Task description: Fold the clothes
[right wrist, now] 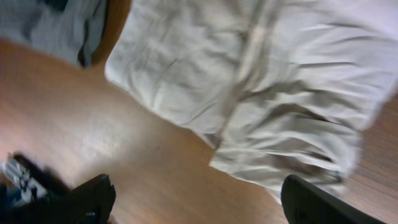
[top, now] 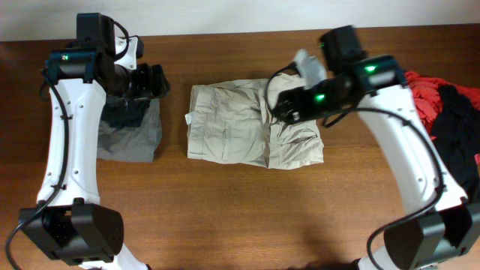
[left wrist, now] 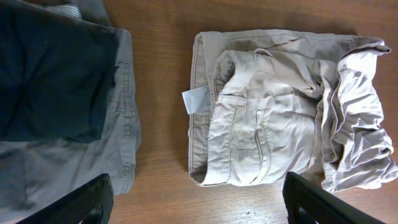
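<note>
The left gripper (left wrist: 199, 202) is open: its two fingers (left wrist: 87, 202) stand wide apart and nothing is between them. It hangs above the table (top: 240, 217), not touching any cloth. The shorts (left wrist: 280, 112) lie flat on the table just to the right of it, folded roughly in half. Their white label (left wrist: 198, 99) sticks out at the edge that is nearest to the grey garment (left wrist: 62, 168). The grey garment lies to one side of this gripper, apart from the shorts, with bare wood between them. A dark garment (left wrist: 50, 74) is lying on top of the grey one and covers most of its far part.

The right gripper (right wrist: 199, 202) is open too; its fingers (right wrist: 90, 199) are far apart and hold nothing. It hangs over the wrinkled end of the shorts, the end away from the label. In the right wrist view, which is somewhat blurred, the cloth is directly below and ahead of the fingers. I cannot tell if the fingers touch the cloth.

To the right of the right gripper, near the table edge, lies a pile of red clothes (top: 427, 94) and black clothes (top: 457, 127), well apart from the shorts.
</note>
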Robot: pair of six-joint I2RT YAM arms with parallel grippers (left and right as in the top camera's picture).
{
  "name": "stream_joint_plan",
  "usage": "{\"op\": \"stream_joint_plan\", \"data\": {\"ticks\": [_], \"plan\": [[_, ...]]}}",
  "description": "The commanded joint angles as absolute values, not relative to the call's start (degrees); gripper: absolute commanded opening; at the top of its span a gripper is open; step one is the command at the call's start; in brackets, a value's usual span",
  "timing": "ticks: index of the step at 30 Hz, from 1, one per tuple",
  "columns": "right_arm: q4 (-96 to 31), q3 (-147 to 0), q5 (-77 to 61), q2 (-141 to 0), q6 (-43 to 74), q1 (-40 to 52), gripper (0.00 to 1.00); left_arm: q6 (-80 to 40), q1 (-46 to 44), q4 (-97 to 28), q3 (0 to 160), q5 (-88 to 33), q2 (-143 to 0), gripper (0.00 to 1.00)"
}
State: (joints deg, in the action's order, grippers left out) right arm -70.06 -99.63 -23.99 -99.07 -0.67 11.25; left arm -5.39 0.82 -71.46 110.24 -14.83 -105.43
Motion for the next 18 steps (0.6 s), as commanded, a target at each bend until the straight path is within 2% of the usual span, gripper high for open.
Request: {"op": "stream_joint_plan", "data": {"ticks": [1,4,9,18], "plan": [[-69.9,-98.7,-28.8,-103.4,-3.2,3.4,0.95,-4.2,0.8,-71.4,110.0,-15.7,-104.5,0.87],[-69.4,-98.0,-35.0,-107.3,-6.9,-1.5,0.98,-4.2,0.8,-71.3,110.0,-15.7,-104.5,0.87],[-67.7,-97.9,-36.2,-115.1,-7.3,-6.5,0.99,-4.2,0.8,-71.1,110.0,-15.7,-104.5,0.87],[-64.7,-97.9,-46.7,-128.9,-11.8,-7.7,0.99,-4.2,0.7,-71.2,110.0,-15.7,-104.5,0.87]]}}
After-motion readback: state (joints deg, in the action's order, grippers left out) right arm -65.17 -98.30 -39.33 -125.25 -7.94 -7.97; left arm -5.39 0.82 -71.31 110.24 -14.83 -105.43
